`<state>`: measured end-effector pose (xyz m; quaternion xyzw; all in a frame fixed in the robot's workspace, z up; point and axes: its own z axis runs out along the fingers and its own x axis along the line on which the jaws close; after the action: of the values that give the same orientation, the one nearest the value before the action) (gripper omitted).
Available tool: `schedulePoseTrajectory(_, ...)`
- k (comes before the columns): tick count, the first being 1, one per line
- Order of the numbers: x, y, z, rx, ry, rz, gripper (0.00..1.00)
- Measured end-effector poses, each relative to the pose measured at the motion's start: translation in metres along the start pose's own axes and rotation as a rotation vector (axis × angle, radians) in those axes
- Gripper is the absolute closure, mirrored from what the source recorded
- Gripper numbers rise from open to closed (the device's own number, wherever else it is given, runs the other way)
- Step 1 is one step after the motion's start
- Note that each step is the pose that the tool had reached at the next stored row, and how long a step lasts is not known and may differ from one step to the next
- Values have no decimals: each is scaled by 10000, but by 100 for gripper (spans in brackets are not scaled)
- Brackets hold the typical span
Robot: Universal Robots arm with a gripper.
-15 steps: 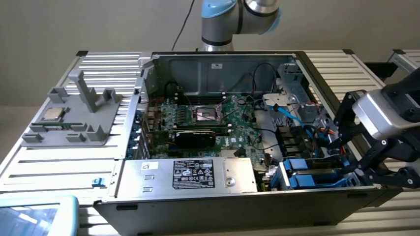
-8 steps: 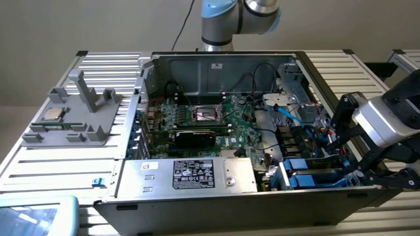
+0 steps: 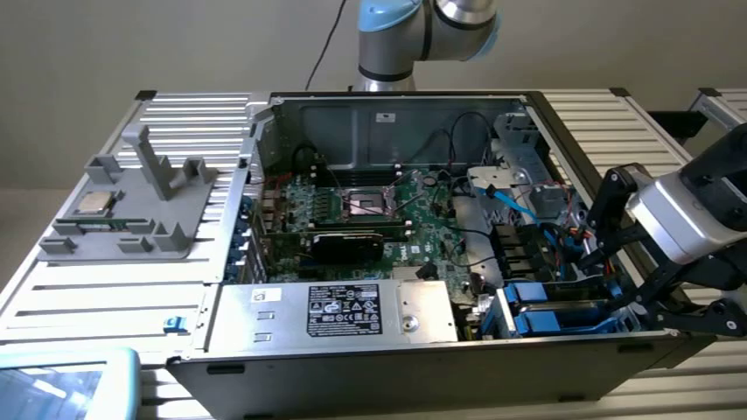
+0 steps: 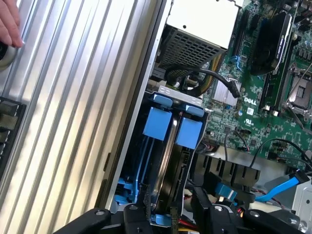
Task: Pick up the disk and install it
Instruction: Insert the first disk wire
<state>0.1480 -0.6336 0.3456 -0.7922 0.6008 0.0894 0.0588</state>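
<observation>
Inside case [image 3: 386,389]: disk [image 4: 168,161], black cable [image 4: 207,75] just beside.

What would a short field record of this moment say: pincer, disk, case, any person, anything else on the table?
pincer: low over the drive bay at the exterior view's right, closest to the disk
disk: standing on edge in the bay, blue rails showing; whether it is gripped cannot be told
case: open, on the slatted table
person: a hand beside the table
other: grey fixture holding a CPU chip, at the exterior view's left
</observation>
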Motion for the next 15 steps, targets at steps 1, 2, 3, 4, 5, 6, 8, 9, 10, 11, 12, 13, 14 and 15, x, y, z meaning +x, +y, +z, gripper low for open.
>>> schedulePoseTrajectory(1,2,0,0,-4,-12,-35,53)
schedulePoseTrajectory(2,1,0,1,-14,-15,-87,53)
schedulePoseTrajectory(3,1,0,2,-26,-18,-142,53)
schedulePoseTrajectory(4,2,0,5,-34,-24,-190,53)
schedulePoseTrajectory(5,3,0,8,-41,-31,-233,53)
schedulePoseTrajectory(6,4,0,12,-46,-44,-274,53)
schedulePoseTrajectory(8,6,0,19,-57,-73,-364,53)
schedulePoseTrajectory(9,7,-1,23,-61,-100,-404,53)
schedulePoseTrajectory(10,8,-2,27,-63,-139,-430,53)
schedulePoseTrajectory(11,9,-6,30,-70,-187,-444,53)
schedulePoseTrajectory(12,11,-8,33,-64,-242,-452,53)
schedulePoseTrajectory(13,13,-14,36,-58,-297,-459,53)
schedulePoseTrajectory(14,16,-22,40,-57,-322,-460,53)
schedulePoseTrajectory(15,18,-27,44,-62,-333,-459,53)
